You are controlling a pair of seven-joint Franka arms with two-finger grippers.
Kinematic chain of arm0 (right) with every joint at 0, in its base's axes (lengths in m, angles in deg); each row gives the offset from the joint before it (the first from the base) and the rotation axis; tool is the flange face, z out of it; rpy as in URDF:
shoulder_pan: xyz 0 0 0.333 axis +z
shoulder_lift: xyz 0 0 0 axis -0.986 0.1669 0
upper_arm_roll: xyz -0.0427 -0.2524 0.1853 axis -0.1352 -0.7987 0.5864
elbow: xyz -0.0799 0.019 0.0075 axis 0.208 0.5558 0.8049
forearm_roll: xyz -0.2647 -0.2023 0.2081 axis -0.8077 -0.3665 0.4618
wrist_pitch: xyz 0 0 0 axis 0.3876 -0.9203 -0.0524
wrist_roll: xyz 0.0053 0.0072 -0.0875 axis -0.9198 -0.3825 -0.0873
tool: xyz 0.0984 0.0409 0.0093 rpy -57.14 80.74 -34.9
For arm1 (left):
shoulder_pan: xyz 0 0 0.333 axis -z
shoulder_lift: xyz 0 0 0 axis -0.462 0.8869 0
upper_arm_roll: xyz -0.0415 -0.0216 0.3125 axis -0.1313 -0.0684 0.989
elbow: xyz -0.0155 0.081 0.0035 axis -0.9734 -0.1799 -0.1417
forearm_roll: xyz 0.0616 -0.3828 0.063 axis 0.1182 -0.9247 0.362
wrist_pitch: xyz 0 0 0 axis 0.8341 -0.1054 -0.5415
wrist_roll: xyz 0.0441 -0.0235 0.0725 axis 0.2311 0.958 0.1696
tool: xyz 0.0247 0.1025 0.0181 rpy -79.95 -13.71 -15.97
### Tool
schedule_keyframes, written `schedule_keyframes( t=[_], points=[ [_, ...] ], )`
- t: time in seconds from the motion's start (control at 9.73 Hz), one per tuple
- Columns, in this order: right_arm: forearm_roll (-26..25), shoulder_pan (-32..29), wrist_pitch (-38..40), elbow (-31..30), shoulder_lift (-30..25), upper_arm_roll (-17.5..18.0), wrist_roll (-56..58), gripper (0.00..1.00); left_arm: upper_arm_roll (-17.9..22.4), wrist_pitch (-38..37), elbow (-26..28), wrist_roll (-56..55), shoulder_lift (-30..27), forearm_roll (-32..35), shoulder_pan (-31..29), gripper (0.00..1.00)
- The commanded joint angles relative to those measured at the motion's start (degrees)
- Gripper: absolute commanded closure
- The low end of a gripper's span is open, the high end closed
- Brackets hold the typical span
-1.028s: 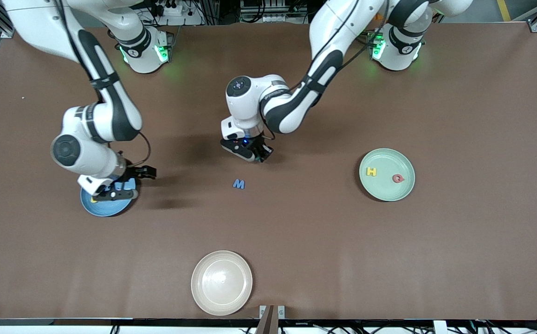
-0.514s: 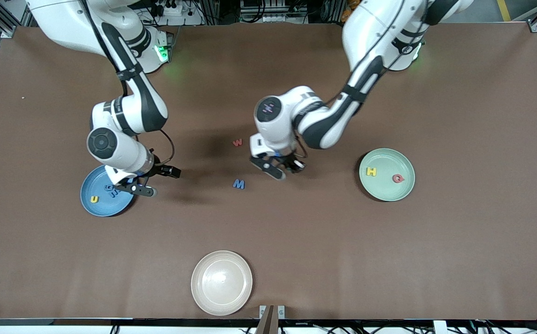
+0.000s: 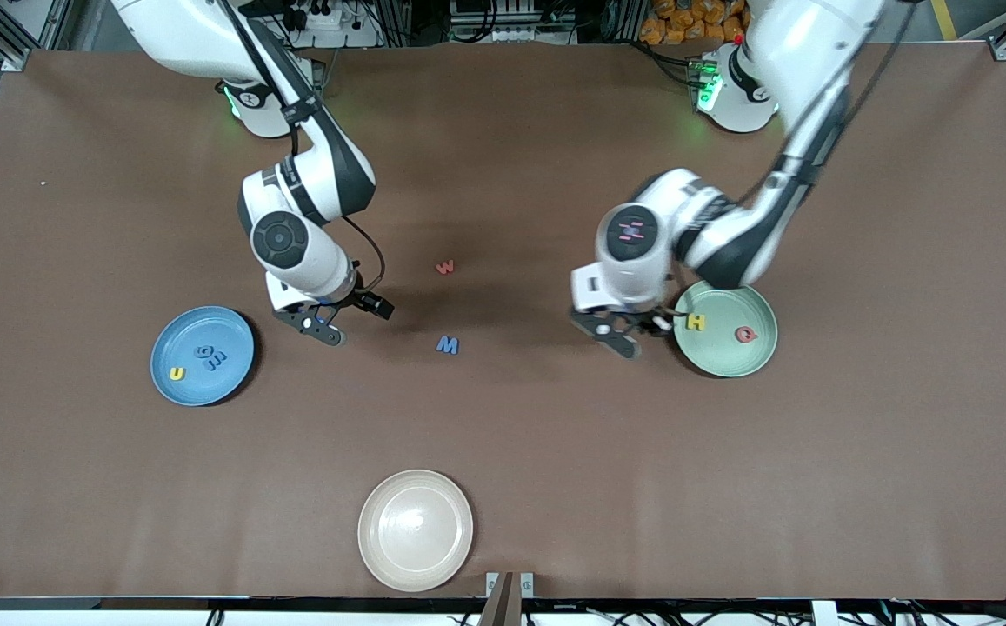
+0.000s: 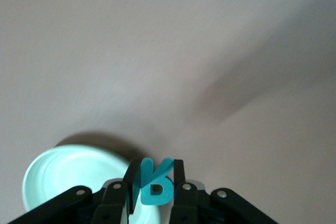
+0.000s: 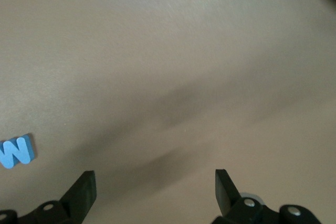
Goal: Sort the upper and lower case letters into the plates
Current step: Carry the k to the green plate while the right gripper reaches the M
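Observation:
My left gripper (image 3: 631, 336) is shut on a teal letter (image 4: 153, 187) and hangs over the table just beside the rim of the mint green plate (image 3: 724, 365), which also shows in the left wrist view (image 4: 63, 174). That plate holds a yellow H (image 3: 696, 322) and a red Q (image 3: 745, 334). My right gripper (image 3: 327, 329) is open and empty (image 5: 155, 187), over bare table between the blue plate (image 3: 207, 326) and a blue M (image 3: 447, 345), which also shows in the right wrist view (image 5: 16, 151). The blue plate holds a yellow U (image 3: 176, 374) and blue letters (image 3: 210, 355). A red w (image 3: 444, 267) lies farther from the front camera than the M.
A cream-white plate (image 3: 416, 569) sits near the table's front edge, nearer to the front camera than the M.
My right gripper left the blue plate and moved toward the table's middle, uncovering blue letters on the plate. My left gripper carried the teal letter from the middle to beside the mint green plate.

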Motion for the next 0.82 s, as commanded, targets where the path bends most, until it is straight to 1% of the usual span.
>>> schedule_keyframes(
  t=[0.0,0.1,0.21,0.31,0.41,0.72],
  points=[
    [0.32,2.73,-3.39,-3.94,-1.65,-0.18,-10.22,0.00,-8.27,2.49,9.64,7.01,-5.26,-1.16,-14.93,0.73],
    [0.23,5.01,-7.68,-6.31,-1.39,-0.18,-15.22,0.00,-11.00,4.16,11.41,11.21,-5.01,-1.15,-21.52,0.73],
    [0.23,6.94,-10.68,-7.55,-1.04,-0.18,-18.93,0.00,-12.42,6.96,13.26,13.52,-4.22,-1.15,-25.85,0.73],
    [0.23,8.62,-11.84,-7.73,-0.43,-0.18,-22.36,0.00,-12.43,10.56,15.63,14.85,-3.78,-0.89,-27.81,0.73],
    [0.23,10.37,-12.55,-7.65,0.27,-0.18,-25.70,0.00,-12.43,12.86,16.78,15.56,-3.08,-0.46,-28.96,0.73],
    [0.23,13.81,-15.53,-7.65,2.47,-0.27,-30.38,0.00,-12.35,15.42,16.79,14.51,-0.71,-0.45,-28.88,0.72]
  ],
)
